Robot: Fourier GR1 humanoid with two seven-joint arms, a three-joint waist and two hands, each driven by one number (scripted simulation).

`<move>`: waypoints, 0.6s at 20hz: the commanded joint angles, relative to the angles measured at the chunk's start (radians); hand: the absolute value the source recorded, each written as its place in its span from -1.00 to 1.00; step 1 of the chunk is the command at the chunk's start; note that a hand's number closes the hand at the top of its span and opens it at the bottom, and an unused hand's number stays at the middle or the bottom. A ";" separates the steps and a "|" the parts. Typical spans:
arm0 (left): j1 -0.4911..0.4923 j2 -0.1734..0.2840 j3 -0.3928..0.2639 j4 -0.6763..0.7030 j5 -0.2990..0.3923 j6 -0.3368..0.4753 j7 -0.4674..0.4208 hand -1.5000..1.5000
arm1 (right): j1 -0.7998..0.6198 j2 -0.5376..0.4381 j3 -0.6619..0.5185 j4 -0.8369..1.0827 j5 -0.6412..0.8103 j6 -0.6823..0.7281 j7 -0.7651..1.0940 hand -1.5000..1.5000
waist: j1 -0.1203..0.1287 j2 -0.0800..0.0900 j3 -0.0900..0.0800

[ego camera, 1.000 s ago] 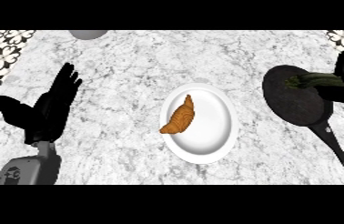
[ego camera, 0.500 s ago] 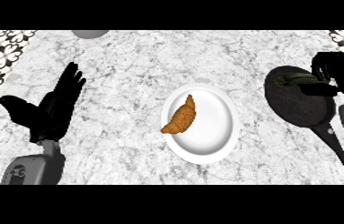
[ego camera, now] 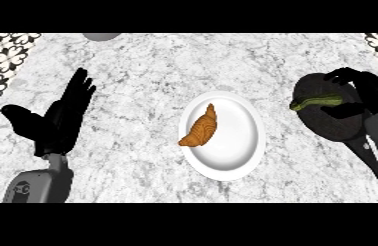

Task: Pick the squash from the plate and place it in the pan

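Note:
A green squash (ego camera: 316, 101) lies across the black pan (ego camera: 336, 127) at the right of the head view. My right hand (ego camera: 357, 88) reaches in from the right edge, its fingers and thumb open on either side of the squash's right end. At the centre, the white plate (ego camera: 240, 150) holds only a brown croissant (ego camera: 200, 129). My left hand (ego camera: 62, 118) rests open at the left, fingers up, away from the plate.
The pan's handle (ego camera: 366, 151) runs toward the lower right edge. A grey round object (ego camera: 102, 36) shows at the top edge. Patterned tiles (ego camera: 13, 52) line the top left corner. Marble counter (ego camera: 148, 75) surrounds the plate.
My right hand has moved leftward into view over the pan, carrying the squash with it. The left hand has drifted slightly right. Plate and croissant have not moved.

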 commanded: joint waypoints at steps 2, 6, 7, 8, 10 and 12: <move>0.007 -0.002 -0.014 -0.050 0.000 -0.004 0.043 0.00 | -0.077 0.000 -0.038 0.147 -0.031 -0.015 -0.088 -1.00 | -0.003 -0.002 0.000; -0.040 0.035 0.045 0.045 0.017 -0.023 0.001 0.00 | -0.031 -0.046 -0.171 0.135 -0.186 0.076 -0.242 -1.00 | -0.017 0.002 0.001; -0.018 0.046 0.053 0.010 0.041 -0.043 0.015 0.00 | -0.033 -0.031 -0.191 0.145 -0.211 0.087 -0.239 -1.00 | -0.012 -0.002 0.001; -0.016 0.018 0.035 0.010 0.023 -0.017 0.008 0.00 | -0.050 -0.090 -0.224 0.159 -0.243 0.155 -0.249 -1.00 | -0.012 -0.001 0.001; -0.025 0.029 0.032 -0.024 0.022 -0.015 0.046 0.00 | -0.085 -0.136 -0.268 0.178 -0.295 0.264 -0.207 -1.00 | -0.015 -0.007 0.001; -0.028 -0.013 0.000 -0.001 -0.016 0.024 0.028 0.00 | -0.047 -0.182 -0.314 0.213 -0.343 0.342 -0.250 -1.00 | -0.022 -0.002 0.002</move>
